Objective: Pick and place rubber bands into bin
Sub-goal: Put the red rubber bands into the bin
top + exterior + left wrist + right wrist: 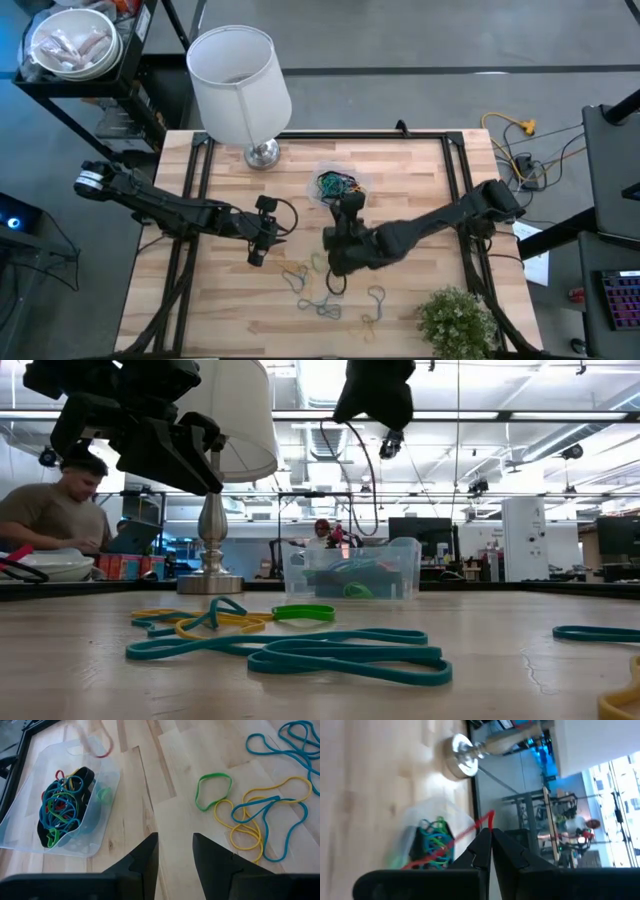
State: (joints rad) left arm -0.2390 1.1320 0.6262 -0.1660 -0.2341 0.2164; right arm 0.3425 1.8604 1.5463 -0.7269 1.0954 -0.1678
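Observation:
The bin (335, 186) is a small clear tub at the table's middle back, with a tangle of blue, green and red rubber bands (60, 805) inside. Loose rubber bands (320, 295) lie flat on the wood nearer the front: green (212, 790), yellow (240, 827) and blue (272, 810). My right gripper (345, 205) hovers by the bin's near side, shut on a red rubber band (470, 832). My left gripper (280, 232) is raised left of the loose bands, open, nothing between its fingers (145, 855). My right gripper pinches the red rubber band between its two shut fingers, just at their tips (485, 822). From there the band trails away slack toward the bin (427, 845), lifted off the wood. It shows as a blurred red loop (97, 747) above the bin's far edge.
A white lamp (240, 85) with a metal base (462, 760) stands at the table's back left. A small green plant (455, 320) sits at the front right corner. More blue bands (330, 652) lie close to the front edge. A person sits beyond the table (60, 510).

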